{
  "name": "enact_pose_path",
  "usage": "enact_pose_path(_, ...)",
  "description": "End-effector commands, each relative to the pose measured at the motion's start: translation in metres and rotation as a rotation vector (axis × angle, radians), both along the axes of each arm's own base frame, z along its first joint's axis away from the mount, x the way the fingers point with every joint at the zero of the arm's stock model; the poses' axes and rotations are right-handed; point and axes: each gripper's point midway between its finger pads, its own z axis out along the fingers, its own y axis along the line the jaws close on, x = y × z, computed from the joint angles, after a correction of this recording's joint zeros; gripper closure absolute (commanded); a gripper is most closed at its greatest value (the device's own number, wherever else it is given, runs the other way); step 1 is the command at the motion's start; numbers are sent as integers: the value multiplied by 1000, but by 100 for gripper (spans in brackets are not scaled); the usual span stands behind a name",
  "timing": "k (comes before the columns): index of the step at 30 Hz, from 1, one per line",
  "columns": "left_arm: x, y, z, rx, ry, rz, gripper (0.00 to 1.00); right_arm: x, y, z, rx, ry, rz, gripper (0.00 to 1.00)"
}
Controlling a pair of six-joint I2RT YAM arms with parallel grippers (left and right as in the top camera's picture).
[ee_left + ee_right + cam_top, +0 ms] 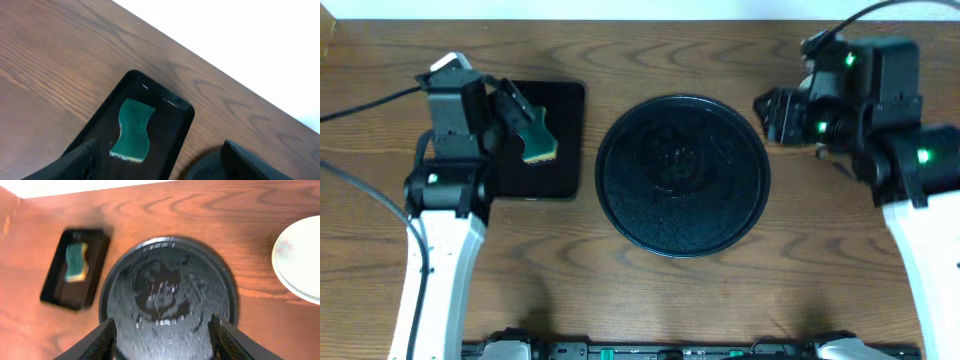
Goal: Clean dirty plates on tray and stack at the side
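The large round black tray lies mid-table with no plates on it; its glossy surface looks wet in the right wrist view. Pale plates lie stacked on the table to the tray's right, cut off by the frame edge; in the overhead view the right arm hides them. My right gripper is open and empty by the tray's far right rim, and its fingers are high above the table. My left gripper is open above a green sponge, with both fingers spread wide.
The green sponge lies in a small rectangular black tray left of the round tray; it also shows in the right wrist view. Cables run over the table at the far left and top right.
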Motion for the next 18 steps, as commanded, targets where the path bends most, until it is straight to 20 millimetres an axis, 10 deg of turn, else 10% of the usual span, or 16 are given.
enact_pose_path(1,-9,1,4,8,3,-2,22,-17,1,5,-149,-53,10,24)
enact_pose_path(2,-10,1,5,8,4,-2,22,-22,4,4,-182,-52,17,1)
enact_pose_path(18,-11,1,3,8,13,-2,20,-31,40,-12,-187,-2,80,1)
